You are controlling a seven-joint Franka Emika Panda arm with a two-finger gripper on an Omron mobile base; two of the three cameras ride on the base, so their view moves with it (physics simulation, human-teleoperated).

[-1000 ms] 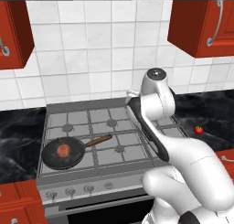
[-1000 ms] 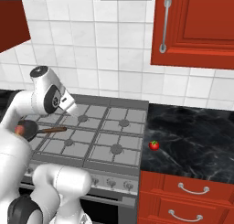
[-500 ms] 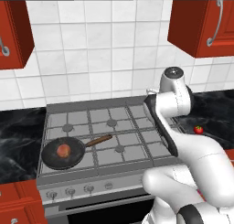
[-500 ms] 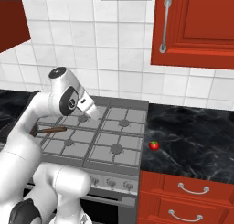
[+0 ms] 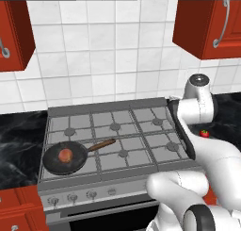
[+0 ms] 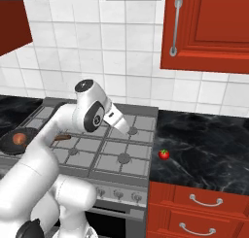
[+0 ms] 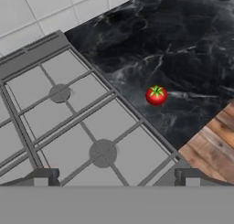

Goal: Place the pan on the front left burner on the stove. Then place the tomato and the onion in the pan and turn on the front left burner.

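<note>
Since the pan (image 5: 63, 158) with the onion (image 5: 66, 154) sits on the front left burner, the tomato (image 7: 156, 95) remains, on the counter (image 7: 183, 45) at two o'clock of the hand (image 7: 116, 177) (fingers apart, empty). Likely smooth, roll-prone: grip its widest middle.

Even bright rendered light, soft shadows, faint sheen on black counter (image 7: 183, 45), slightly pixelated.
</note>
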